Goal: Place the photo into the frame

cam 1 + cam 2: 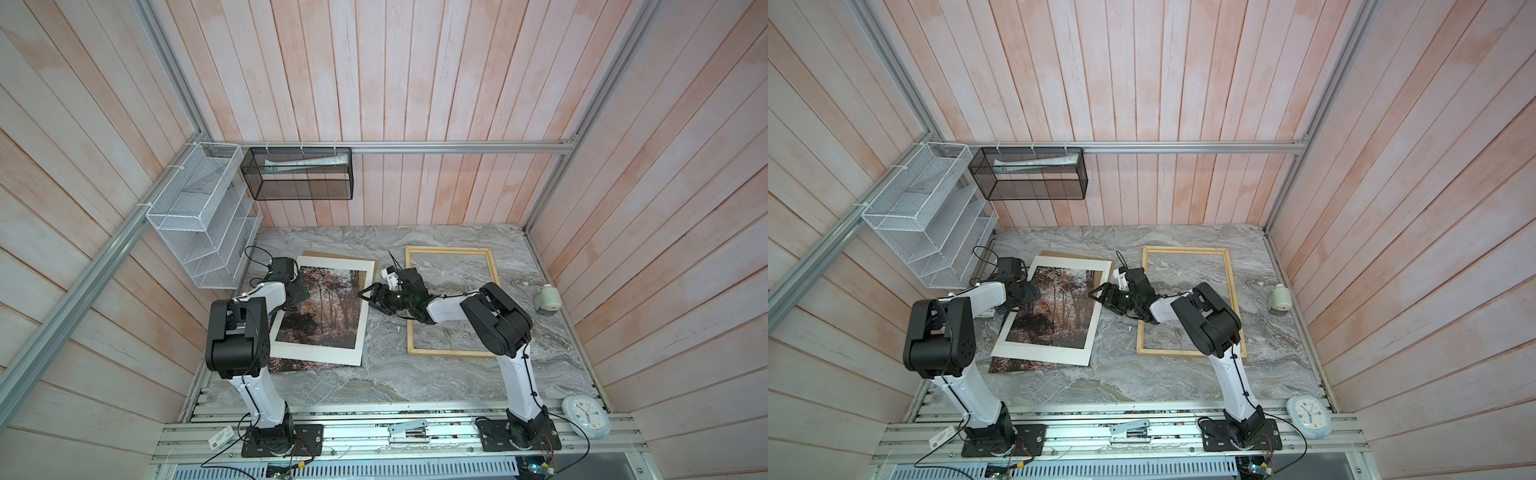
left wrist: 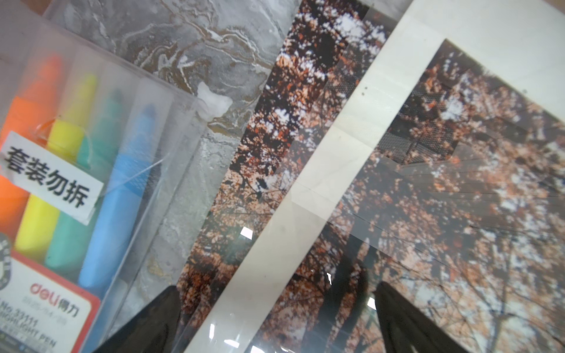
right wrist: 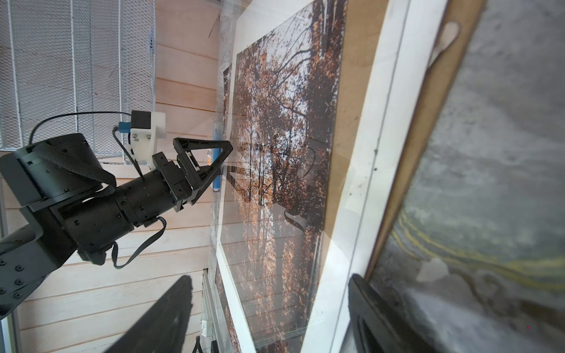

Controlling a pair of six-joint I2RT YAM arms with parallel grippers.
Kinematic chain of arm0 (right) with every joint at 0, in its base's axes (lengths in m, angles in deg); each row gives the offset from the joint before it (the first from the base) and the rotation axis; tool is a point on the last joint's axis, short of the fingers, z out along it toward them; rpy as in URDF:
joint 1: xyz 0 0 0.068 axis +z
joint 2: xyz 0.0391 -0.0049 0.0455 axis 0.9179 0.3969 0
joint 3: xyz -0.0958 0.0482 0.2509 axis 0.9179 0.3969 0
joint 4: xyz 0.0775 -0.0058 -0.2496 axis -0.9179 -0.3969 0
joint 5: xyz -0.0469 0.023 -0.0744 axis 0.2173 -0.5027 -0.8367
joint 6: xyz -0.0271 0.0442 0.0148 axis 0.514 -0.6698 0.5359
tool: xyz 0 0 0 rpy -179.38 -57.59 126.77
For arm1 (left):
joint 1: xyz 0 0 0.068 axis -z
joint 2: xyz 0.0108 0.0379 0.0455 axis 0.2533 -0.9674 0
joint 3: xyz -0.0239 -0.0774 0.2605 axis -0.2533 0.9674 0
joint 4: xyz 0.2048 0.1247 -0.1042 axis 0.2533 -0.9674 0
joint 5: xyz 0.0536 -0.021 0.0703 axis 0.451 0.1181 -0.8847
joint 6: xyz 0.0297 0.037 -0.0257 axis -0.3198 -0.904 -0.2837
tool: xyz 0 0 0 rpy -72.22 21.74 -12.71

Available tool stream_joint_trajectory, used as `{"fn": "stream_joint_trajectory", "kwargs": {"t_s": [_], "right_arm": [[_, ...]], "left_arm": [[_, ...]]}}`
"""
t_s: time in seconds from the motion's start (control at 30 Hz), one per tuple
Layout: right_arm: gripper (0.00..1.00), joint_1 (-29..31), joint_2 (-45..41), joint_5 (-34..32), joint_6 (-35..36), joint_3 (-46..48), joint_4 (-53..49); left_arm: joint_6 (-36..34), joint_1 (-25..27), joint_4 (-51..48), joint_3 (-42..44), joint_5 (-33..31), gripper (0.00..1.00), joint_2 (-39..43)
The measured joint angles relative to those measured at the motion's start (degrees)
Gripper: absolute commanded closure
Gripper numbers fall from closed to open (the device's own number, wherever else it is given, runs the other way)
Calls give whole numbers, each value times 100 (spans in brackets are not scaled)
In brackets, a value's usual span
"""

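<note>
progress: early, nothing placed | photo [image 1: 328, 307] left of centre, under white mat [image 1: 332, 357] | frame [image 1: 449, 250] right of centre, empty | left gripper [image 1: 300, 292] and right gripper [image 1: 368, 299] spread wide, seemingly grasping nothing

The photo [image 1: 1054, 309] lies left of centre on the grey marbled bench [image 1: 1142, 386], under a white mat [image 1: 1042, 353]. The frame [image 1: 1185, 248] lies flat right of centre. The left gripper [image 1: 1027, 297] and the right gripper [image 1: 1098, 297] are at the mat's opposite side edges.
</note>
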Motion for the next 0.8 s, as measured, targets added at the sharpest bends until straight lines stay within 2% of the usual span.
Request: {"fn": "stream_joint_trajectory", "kwargs": {"t_s": [0.57,0.8], "right_arm": [[19,22,203,-13,-122,-208,-66],[19,26,13,-203,63,-192,-369]], "left_arm": [[-125,-11,4,0,114,0,-26],[-155,-13,13,0,151,0,-26]]}}
